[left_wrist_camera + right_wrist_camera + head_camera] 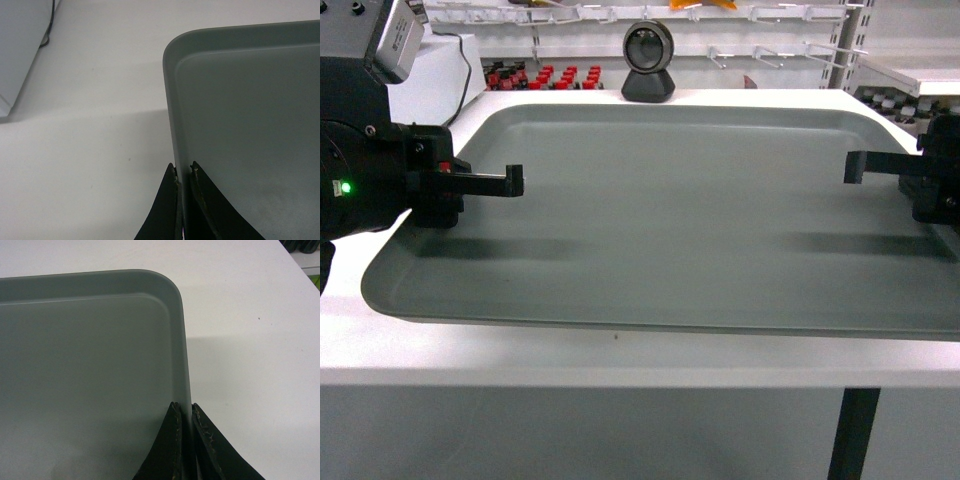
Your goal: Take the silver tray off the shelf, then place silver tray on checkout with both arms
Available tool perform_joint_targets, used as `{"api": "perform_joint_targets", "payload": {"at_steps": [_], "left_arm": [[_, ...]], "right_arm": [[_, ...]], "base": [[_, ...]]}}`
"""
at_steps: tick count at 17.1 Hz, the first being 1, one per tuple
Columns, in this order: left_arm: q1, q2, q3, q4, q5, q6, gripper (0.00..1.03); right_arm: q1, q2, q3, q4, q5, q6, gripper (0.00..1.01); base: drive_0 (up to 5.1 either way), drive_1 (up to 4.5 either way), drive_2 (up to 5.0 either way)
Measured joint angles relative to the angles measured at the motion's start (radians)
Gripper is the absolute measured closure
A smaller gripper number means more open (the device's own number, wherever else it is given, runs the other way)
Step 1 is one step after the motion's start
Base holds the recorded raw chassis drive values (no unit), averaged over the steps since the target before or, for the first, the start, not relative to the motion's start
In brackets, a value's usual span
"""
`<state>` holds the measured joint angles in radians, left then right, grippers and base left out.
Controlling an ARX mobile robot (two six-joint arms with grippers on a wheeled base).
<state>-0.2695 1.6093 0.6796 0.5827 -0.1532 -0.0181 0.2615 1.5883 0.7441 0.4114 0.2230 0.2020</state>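
The silver tray (670,220), long axis nine to three over the checkout (620,350), was clamped equally by the left gripper (183,172) and right gripper (186,410) on opposite rims.

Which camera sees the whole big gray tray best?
The head view: it shows nearly the whole silver tray over the white checkout, with the left claw and right claw on its two ends. Each wrist view shows only one rounded corner and the rim its claw pinches.
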Motion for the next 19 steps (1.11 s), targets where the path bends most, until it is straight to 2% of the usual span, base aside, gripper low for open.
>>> {"api": "perform_joint_targets", "payload": {"at_steps": [13,14,15,16,17,19], "left_arm": [[-0.002,0.000,0.003,0.000,0.001,0.000,0.99],[-0.030,0.041,-0.021,0.184,-0.135,0.038,0.99],[-0.061,0.086,-0.015,0.299,-0.286,0.100,0.99],[-0.074,0.114,-0.012,0.360,-0.368,0.140,0.99],[-0.082,0.136,-0.002,0.391,-0.419,0.169,0.99],[-0.085,0.162,0.040,0.387,-0.450,0.202,0.99]], "right_arm": [[0.000,0.000,0.002,0.003,0.003,0.000,0.98],[-0.002,0.035,-0.049,0.245,-0.029,-0.064,0.98],[-0.002,0.063,-0.052,0.338,-0.032,-0.109,0.98],[-0.010,0.089,-0.047,0.416,-0.047,-0.174,0.98],[-0.016,0.102,-0.030,0.429,-0.065,-0.207,0.98],[-0.026,0.117,0.013,0.402,-0.078,-0.238,0.98]], "base": [[-0.1,4.21,-4.4],[-0.1,4.22,-4.4],[-0.1,4.22,-4.4],[-0.1,4.22,-4.4],[-0.1,4.22,-4.4],[-0.1,4.22,-4.4]]}}
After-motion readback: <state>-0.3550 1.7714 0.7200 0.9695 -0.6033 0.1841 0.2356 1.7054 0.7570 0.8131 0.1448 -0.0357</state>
